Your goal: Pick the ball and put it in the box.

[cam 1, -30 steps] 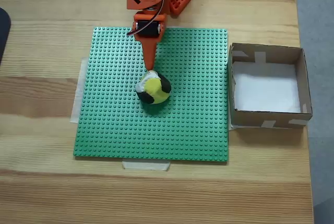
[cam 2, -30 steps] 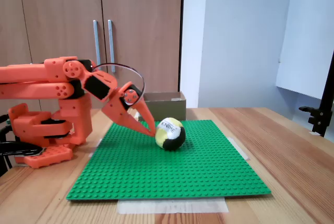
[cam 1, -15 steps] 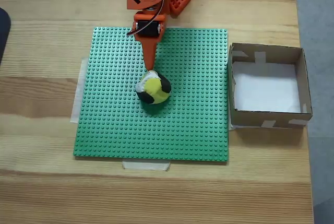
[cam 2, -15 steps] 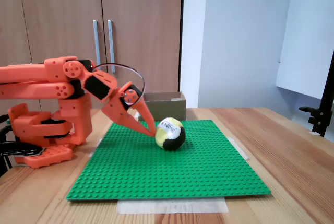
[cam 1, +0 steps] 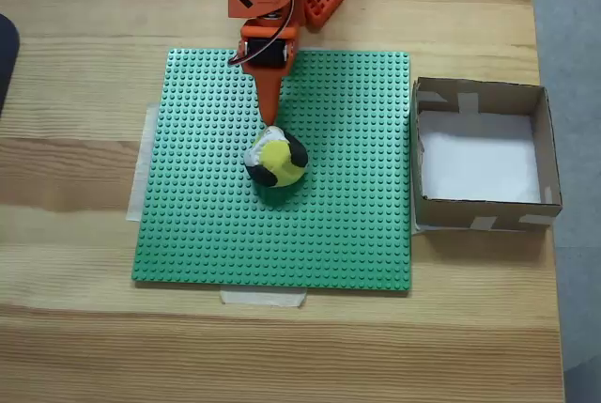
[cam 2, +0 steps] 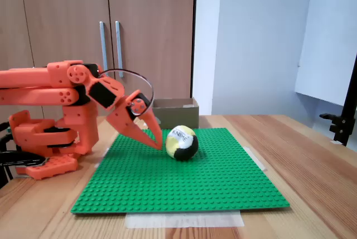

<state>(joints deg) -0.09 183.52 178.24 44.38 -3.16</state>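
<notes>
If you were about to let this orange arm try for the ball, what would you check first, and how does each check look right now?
1. The ball sits free on the green studded mat: ok.
2. The end effector is near the ball: ok, its tips are beside the ball in the side fixed view.
3. Fingers spread wide enough to take the ball: not ok, they look nearly together.
4. The ball is between the fingers: not ok, it lies past the tips.
5. The box is open and nothing lies in it: ok.
6. The way from the ball to the box is free: ok.
</notes>
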